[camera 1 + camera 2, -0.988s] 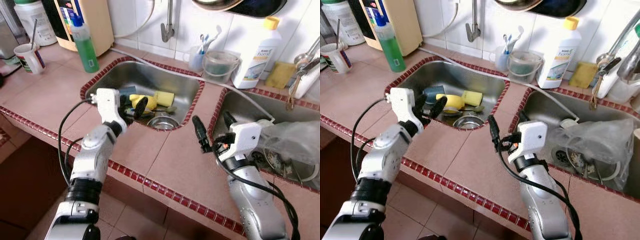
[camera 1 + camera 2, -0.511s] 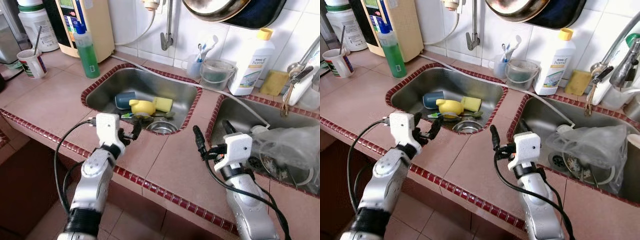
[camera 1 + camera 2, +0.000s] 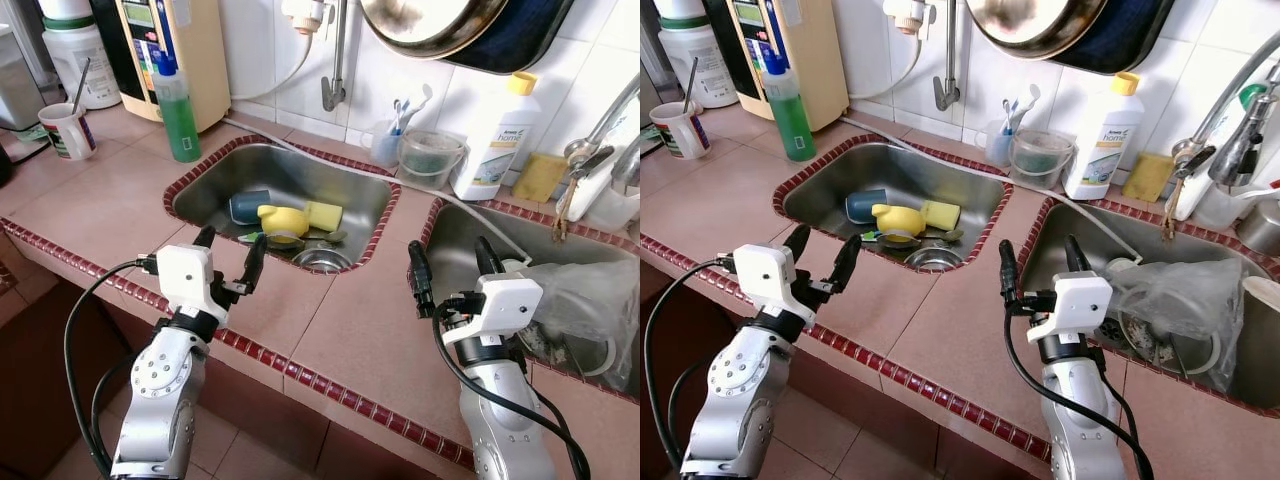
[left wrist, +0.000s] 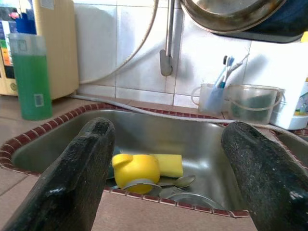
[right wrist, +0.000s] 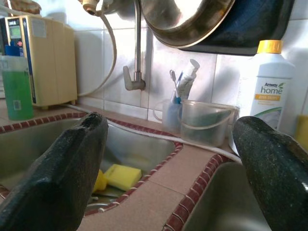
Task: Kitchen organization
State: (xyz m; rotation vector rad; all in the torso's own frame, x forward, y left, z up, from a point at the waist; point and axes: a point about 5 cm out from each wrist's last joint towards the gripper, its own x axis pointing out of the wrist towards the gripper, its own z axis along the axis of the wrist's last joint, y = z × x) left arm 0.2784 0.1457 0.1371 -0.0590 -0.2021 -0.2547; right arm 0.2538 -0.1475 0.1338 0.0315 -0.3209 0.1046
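The left sink (image 3: 350, 178) holds a yellow cup (image 3: 283, 219) lying on its side, a yellow sponge (image 3: 325, 213), a blue cup (image 3: 245, 205), a spoon and a small steel bowl (image 3: 320, 260). My left gripper (image 3: 230, 255) hovers open and empty over the pink tiled counter, just in front of this sink. In the left wrist view the yellow cup (image 4: 136, 168) and sponge (image 4: 168, 164) lie between its spread fingers (image 4: 82, 178). My right gripper (image 3: 450, 270) is open and empty above the counter strip between the two sinks.
The right sink (image 3: 450, 225) holds a crumpled plastic bag (image 3: 585, 290). A green soap bottle (image 3: 178, 100), a mug with a spoon (image 3: 68, 130), a clear tub (image 3: 428, 157), a toothbrush cup (image 3: 383, 145) and a white detergent bottle (image 3: 490, 140) line the back. A pan (image 3: 430, 20) hangs overhead.
The camera has risen and pulled back. My left gripper has drawn back from over the left sink to the counter's front; the right gripper has stayed open near the sink divider.
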